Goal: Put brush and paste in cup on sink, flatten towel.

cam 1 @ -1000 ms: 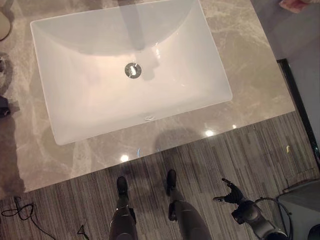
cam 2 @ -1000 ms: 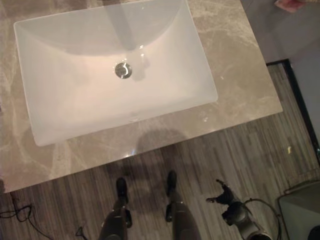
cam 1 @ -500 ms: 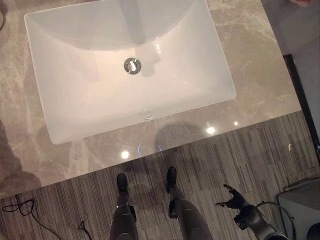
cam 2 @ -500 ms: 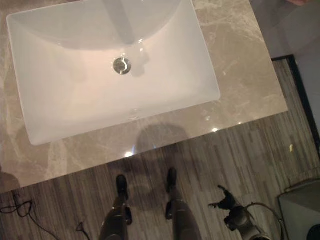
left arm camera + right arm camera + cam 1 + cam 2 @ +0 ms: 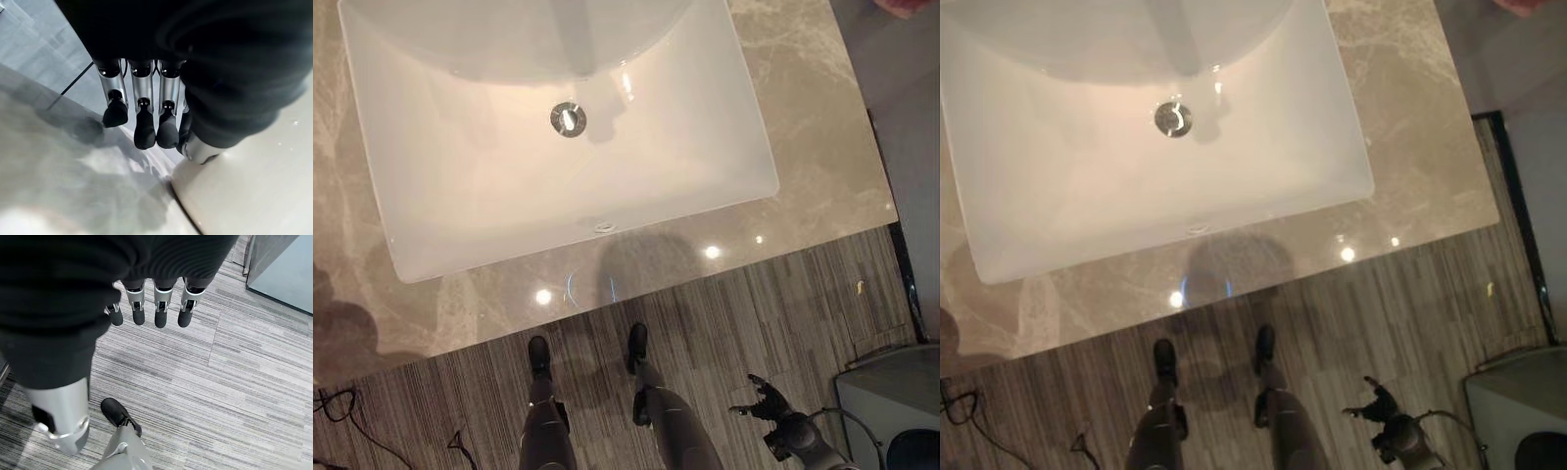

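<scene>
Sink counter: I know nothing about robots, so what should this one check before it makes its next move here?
1. Right hand free: ok. Its fingers are relaxed and hold nothing, low over the striped floor.
2. Left hand free: ok. Its fingers are curled and hold nothing.
3. Brush, paste and cup found: not ok. The counter around the sink is bare.
4. Basin clear: ok. It holds just its drain.
5. Towel found: cannot tell. A pink scrap at the far right corner might be cloth.
</scene>
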Controlling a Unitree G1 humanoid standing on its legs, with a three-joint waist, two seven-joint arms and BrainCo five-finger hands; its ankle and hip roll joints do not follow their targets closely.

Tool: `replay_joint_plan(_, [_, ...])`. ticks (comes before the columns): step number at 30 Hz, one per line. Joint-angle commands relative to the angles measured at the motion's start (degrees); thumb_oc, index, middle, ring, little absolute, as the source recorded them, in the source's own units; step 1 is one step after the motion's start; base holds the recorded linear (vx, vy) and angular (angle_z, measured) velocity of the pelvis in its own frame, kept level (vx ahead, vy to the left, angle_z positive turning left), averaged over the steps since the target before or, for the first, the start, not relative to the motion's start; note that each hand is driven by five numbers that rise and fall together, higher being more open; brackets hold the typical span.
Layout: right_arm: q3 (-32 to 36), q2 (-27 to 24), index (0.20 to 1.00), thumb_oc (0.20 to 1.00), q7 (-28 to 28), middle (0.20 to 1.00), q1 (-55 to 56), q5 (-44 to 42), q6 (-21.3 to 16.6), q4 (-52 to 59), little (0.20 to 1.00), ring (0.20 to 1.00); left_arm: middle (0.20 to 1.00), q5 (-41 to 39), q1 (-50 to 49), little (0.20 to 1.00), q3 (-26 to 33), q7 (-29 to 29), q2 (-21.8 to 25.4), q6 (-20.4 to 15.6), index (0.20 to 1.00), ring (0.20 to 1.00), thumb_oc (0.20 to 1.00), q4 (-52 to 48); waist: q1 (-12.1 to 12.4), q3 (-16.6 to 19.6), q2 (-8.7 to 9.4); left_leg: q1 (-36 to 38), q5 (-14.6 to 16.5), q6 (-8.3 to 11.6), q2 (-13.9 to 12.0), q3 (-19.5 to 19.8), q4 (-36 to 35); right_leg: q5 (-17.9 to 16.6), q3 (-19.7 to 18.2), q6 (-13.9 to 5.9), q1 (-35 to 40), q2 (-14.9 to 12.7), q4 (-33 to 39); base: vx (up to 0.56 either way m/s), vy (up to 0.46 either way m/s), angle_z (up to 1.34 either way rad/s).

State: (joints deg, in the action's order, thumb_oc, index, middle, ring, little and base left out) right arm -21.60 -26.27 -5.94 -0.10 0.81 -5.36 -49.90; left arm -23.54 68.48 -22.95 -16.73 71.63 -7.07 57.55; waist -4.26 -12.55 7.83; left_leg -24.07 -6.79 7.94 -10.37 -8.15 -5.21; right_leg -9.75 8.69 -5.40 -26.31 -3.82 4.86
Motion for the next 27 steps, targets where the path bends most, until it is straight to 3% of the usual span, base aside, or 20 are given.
replay_joint_plan(1, [1.1,-0.7,1.0,1.0,-0.2,1.0,2.6,-1.3,-0.7,0.3,1.0,1.0,0.2,3.4,0.5,0.2,-3.6,-1.1,-0.8,0.4,0.2,0.2,0.2,3.7,-1.1,0.1,1.3,-2.0,-1.9,-0.45,-0.2,2.8,0.2,-1.4,2.4,-8.48,3.9,-6.3,0.1,0.0,0.0,0.0])
replay_joint_plan(27, [1.5,-1.7,1.0,1.0,-0.3,1.0,4.7,-1.7,-1.3,1.6,1.0,1.0,0.2,5.6,7.5,0.2,-8.1,-2.6,-9.5,0.9,0.2,0.2,0.2,2.5,-3.4,0.8,0.92,-3.8,-1.8,-0.73,0.3,2.5,0.2,-1.9,1.5,-8.45,1.3,-6.2,0.1,0.0,0.0,0.0])
